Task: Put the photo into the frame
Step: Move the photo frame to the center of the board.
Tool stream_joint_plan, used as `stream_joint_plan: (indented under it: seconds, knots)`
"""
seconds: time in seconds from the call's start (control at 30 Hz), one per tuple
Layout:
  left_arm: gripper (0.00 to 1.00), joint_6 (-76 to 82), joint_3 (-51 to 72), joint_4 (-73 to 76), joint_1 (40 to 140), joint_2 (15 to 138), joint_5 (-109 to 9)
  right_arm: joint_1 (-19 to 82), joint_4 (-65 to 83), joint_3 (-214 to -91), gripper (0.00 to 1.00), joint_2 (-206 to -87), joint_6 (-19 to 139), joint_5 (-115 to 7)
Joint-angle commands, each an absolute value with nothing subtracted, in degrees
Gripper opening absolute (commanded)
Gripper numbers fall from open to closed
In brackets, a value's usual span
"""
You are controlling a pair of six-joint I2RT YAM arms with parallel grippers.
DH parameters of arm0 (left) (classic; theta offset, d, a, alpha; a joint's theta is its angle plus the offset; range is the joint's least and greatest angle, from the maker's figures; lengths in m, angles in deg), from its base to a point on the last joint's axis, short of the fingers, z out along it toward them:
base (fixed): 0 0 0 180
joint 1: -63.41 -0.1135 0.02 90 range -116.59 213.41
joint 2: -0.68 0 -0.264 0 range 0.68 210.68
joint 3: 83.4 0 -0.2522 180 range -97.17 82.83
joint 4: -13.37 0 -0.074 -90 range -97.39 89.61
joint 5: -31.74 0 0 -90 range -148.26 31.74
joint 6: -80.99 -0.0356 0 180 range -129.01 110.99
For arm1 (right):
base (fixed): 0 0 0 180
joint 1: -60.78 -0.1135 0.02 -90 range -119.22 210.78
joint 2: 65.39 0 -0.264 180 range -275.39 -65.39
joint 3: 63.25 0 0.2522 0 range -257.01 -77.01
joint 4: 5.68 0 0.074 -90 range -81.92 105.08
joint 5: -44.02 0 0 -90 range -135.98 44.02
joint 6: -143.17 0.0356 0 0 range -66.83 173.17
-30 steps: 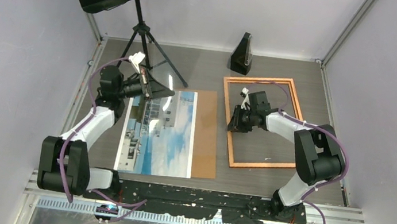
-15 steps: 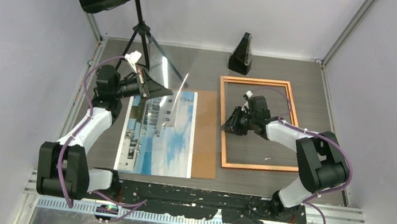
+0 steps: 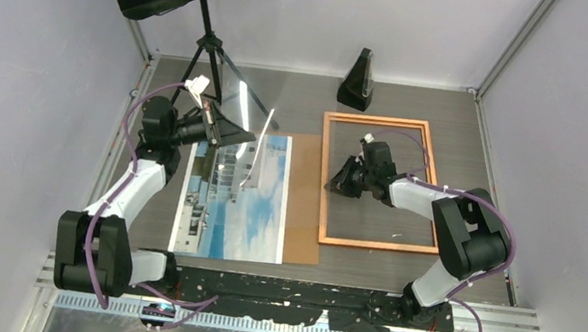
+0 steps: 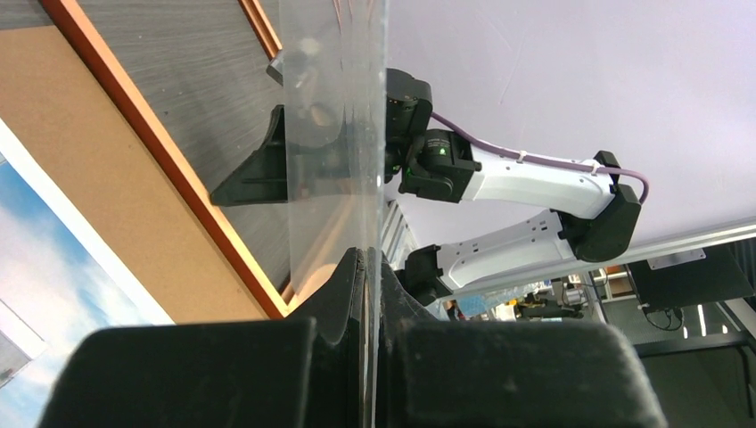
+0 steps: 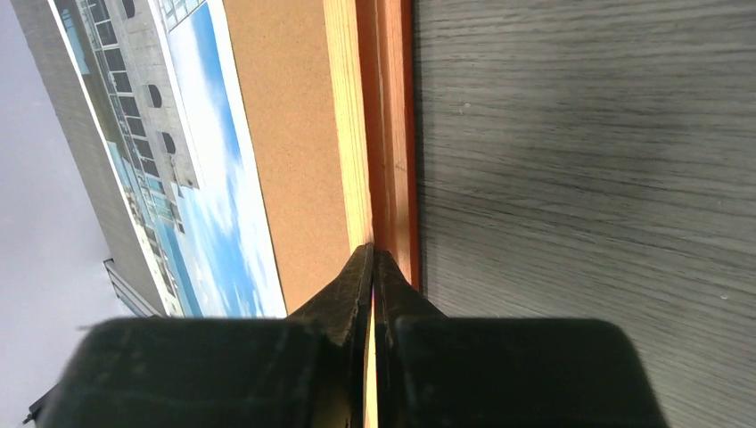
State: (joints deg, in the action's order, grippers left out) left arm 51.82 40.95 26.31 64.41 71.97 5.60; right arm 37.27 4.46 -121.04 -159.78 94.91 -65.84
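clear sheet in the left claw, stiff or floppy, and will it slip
Probably flexible: the clear sheet bows as it stands out of the left claw, pinched at one edge only. Likely slippery, given its glossy glare. Thin and see-through, so possibly fragile.

The left arm [image 3: 134,184] and right arm [image 3: 417,195] have white shells between bulky black joint blocks. A purple cable [image 4: 553,163] loops along each, held by white ties [image 4: 520,153]. The left hand [image 4: 365,259] and right hand [image 5: 373,254] are matte black wedges.
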Motion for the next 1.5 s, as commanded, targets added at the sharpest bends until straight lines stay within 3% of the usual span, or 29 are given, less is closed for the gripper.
stream_joint_plan:
  seconds: [0.0, 0.93, 1.13, 1.27, 1.33, 1.47]
  knots:
    - [0.0, 51.51, 39.64, 28.79, 64.21, 69.58, 7.17, 37.22, 2.41, -122.86, 0.05, -159.63, 94.65, -63.66]
    - [0.0, 53.12, 41.03, 32.14, 64.13, 69.85, 6.67, 40.46, 7.64, -120.66, 0.05, -154.57, 83.97, -60.19]
    - [0.0, 53.9, 41.21, 32.38, 64.2, 70.02, 5.99, 42.76, 13.37, -122.96, 0.07, -150.53, 75.94, -61.27]
    - [0.0, 57.64, 42.05, 36.02, 64.29, 71.24, 4.91, 46.57, 17.02, -123.48, 0.32, -145.71, 70.35, -60.25]
    - [0.0, 59.22, 42.36, 37.22, 64.41, 71.89, 4.25, 49.12, 19.78, -124.68, 0.54, -144.1, 67.47, -59.75]
    - [0.0, 61.58, 42.47, 38.24, 65.2, 72.8, 2.85, 55.65, 26.94, -127.32, 0.75, -142.54, 62.08, -58.09]
